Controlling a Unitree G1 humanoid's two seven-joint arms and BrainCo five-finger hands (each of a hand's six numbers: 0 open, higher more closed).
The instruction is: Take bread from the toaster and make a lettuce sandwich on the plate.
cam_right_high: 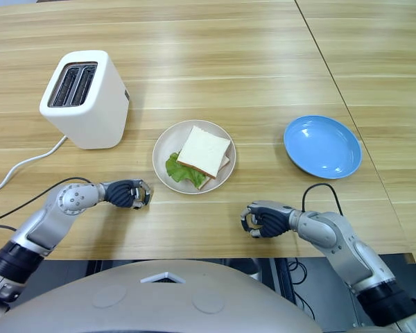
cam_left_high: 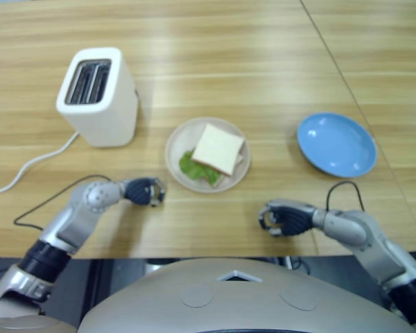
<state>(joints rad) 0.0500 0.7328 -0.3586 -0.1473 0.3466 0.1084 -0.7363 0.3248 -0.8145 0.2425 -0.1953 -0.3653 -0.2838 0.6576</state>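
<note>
In the middle of the bench (cam_left_high: 229, 41), the beige plate (cam_left_high: 172, 146) is sitting with the sandwich (cam_left_high: 218, 148) already stacked on it. A white square slice is lying on top, turned at a bit of an angle, and the lettuce (cam_left_high: 189, 165) is poking out from under its near-left side. A sliver of a lower slice is peeking out along the right edge too.

Over on the far left, the white toaster (cam_left_high: 100, 97) is standing upright with its two slots facing up and looking dark. Its white cord (cam_left_high: 28, 166) is trailing off toward the left edge of the bench. Off to the right of the sandwich plate, well apart from it, a blue plate (cam_left_high: 336, 144) is sitting on the bench.

The left robot hand (cam_left_high: 144, 191) is hovering low over the bench just near-left of the beige plate. It's close to the rim but not touching, and its fingers are curled in on themselves, gripping nothing. The right robot hand (cam_left_high: 284, 218) is hanging out near the front edge of the bench, near-right of the plate and a bit further from it. Its fingers are also balled up and holding nothing. A black cable (cam_left_high: 343, 186) is looping up by its wrist.
</note>
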